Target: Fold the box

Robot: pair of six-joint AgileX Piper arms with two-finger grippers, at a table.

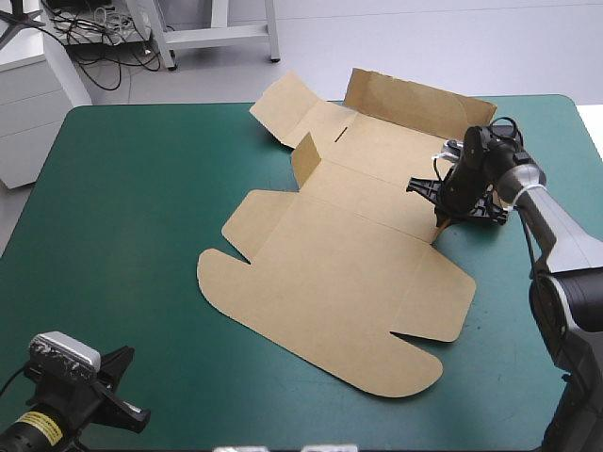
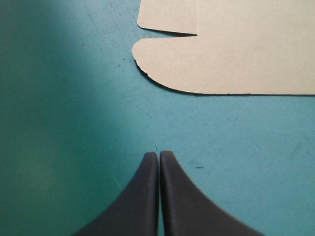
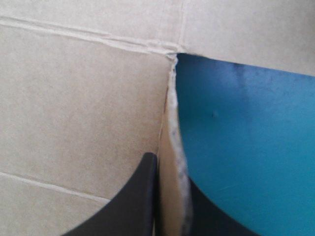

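Observation:
The brown box [image 1: 339, 273] lies as a mostly flat cut sheet across the middle of the teal-green table, with a far wall and a left flap raised. My right gripper [image 1: 443, 212] is at the sheet's right edge, shut on a small side flap [image 3: 173, 196] that stands on edge between its black fingers [image 3: 135, 201]. In the left wrist view my left gripper [image 2: 158, 156] is shut with nothing in it, over bare cover, a rounded flap of the box [image 2: 216, 59] a short way ahead. In the high view the left arm [image 1: 71, 386] sits at the near left corner.
Bare teal-green cover [image 1: 132, 207] spreads to the left of the sheet and along the near edge. The far raised wall [image 1: 415, 94] of the box reaches the table's far edge. The right arm [image 1: 556, 235] crosses the table's right side.

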